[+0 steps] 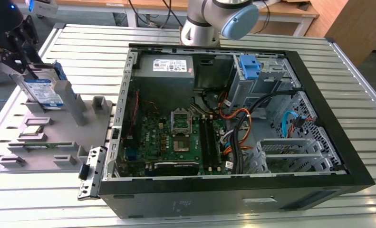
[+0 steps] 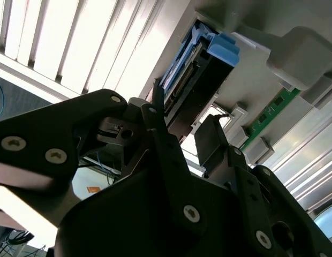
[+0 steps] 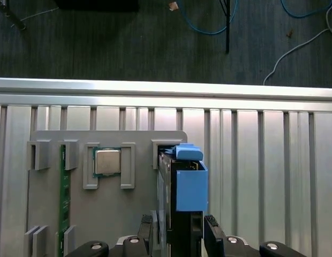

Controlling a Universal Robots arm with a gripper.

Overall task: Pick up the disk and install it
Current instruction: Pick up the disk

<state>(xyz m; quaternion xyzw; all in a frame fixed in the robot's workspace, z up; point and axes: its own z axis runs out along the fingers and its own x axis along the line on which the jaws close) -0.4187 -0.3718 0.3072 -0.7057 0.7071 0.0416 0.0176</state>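
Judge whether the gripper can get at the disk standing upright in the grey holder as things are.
Probably yes. The gripper sits right at the disk, open to either side of its exposed edge. Nothing lies between them, and the grey holder leaves that edge free.

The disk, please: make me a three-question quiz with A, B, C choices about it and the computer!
1. Where is the disk?
A) inside the computer
B) in the grey holder
C) on the floor

2. What colour is its bracket?
A) red
B) yellow
C) blue

3. The computer case is:
A) open
B) closed
C) wrapped in paper

Answers:
1 B: it stands on edge in the holder, outside the case.
2 C: blue plastic frames it in the first wrist view.
3 A: the circuit board and cables show inside.
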